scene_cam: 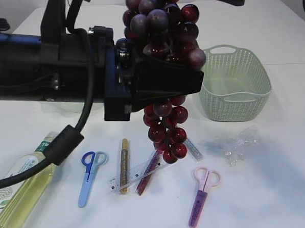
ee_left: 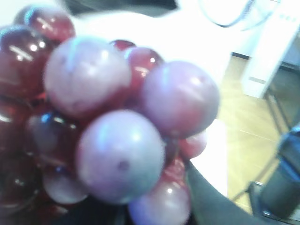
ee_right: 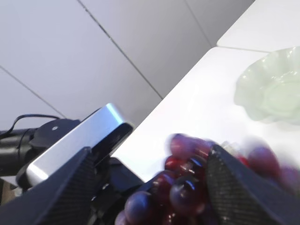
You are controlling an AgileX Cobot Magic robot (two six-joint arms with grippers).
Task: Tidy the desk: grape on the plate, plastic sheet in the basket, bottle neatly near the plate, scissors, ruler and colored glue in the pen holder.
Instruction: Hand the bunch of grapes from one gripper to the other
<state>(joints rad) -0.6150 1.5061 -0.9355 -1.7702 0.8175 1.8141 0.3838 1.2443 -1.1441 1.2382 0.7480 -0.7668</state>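
Left claw [scene_cam: 155, 75]: clamped on grape bunch [scene_cam: 162, 57], held aloft above worktop [scene_cam: 279, 189].
Right claw [ee_right: 150, 187]: fingers apart, bunch between; contact unclear.
Obscured in high view: plate [ee_right: 274, 89], behind left arm, left of bunch.

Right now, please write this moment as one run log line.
left gripper: holds grapes in air | right gripper: open near grapes | plate: empty | scissors, ruler: on table
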